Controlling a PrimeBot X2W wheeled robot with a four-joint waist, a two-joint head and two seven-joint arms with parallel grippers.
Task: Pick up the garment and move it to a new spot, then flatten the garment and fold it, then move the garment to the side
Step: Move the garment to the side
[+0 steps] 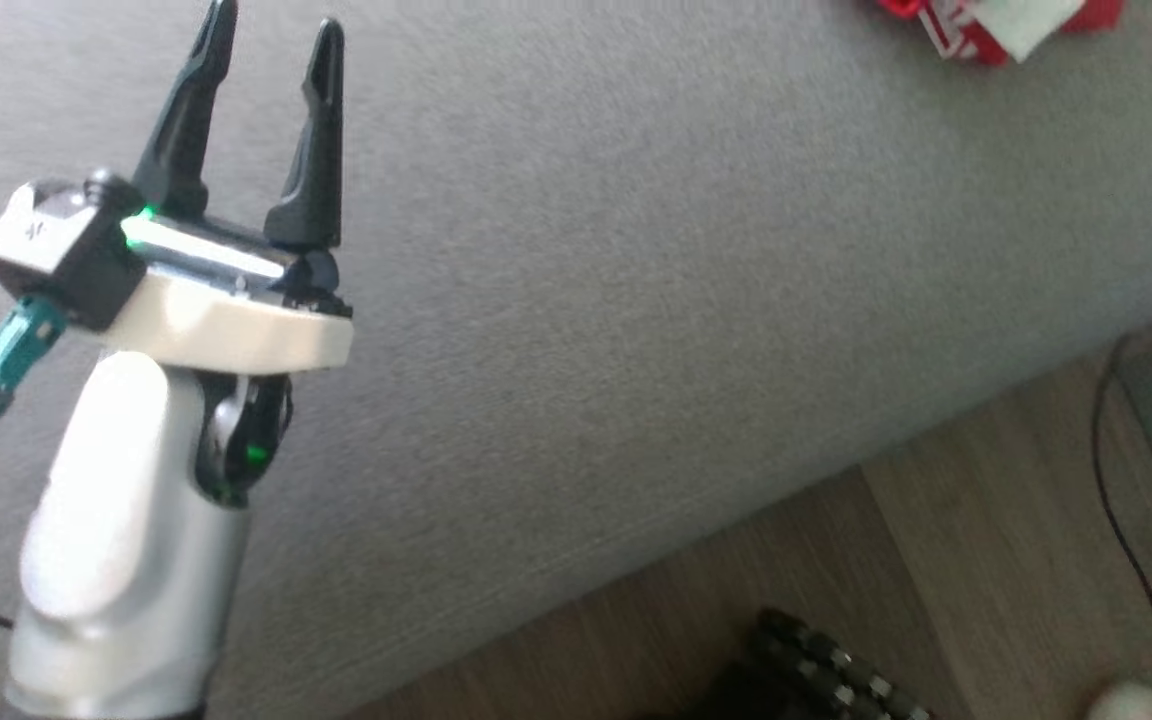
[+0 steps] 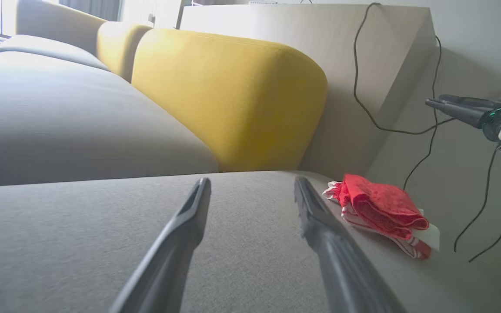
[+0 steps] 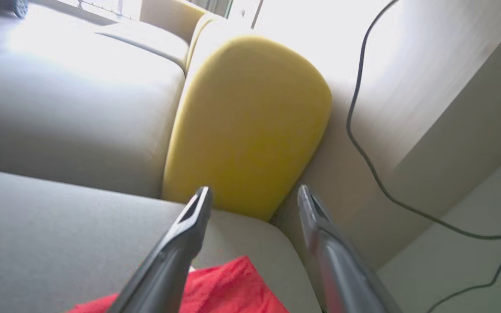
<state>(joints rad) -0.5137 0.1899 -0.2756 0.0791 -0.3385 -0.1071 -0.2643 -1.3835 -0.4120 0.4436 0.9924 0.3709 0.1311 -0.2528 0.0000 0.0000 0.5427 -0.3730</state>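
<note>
The garment point(image 2: 381, 211) is a red and white cloth, folded into a small bundle near the right edge of the grey sofa seat point(image 2: 102, 243). In the head view the garment point(image 1: 996, 22) sits at the top right corner. My left gripper point(image 1: 271, 55) stands open above the bare seat, far to the left of it, with nothing between its fingers point(image 2: 189, 226). My right gripper point(image 3: 252, 198) is open and hangs just above the garment point(image 3: 224, 291), which lies below its fingers point(image 3: 189, 230). From the left wrist view the right gripper point(image 2: 442, 104) shows at the right edge, raised above the bundle.
A yellow cushion point(image 2: 233, 95) stands at the back of the seat. Black cables point(image 2: 363, 87) trail down the pale panel behind the sofa. The sofa's front edge meets wooden floor point(image 1: 836, 600), where another cable point(image 1: 1126, 520) lies.
</note>
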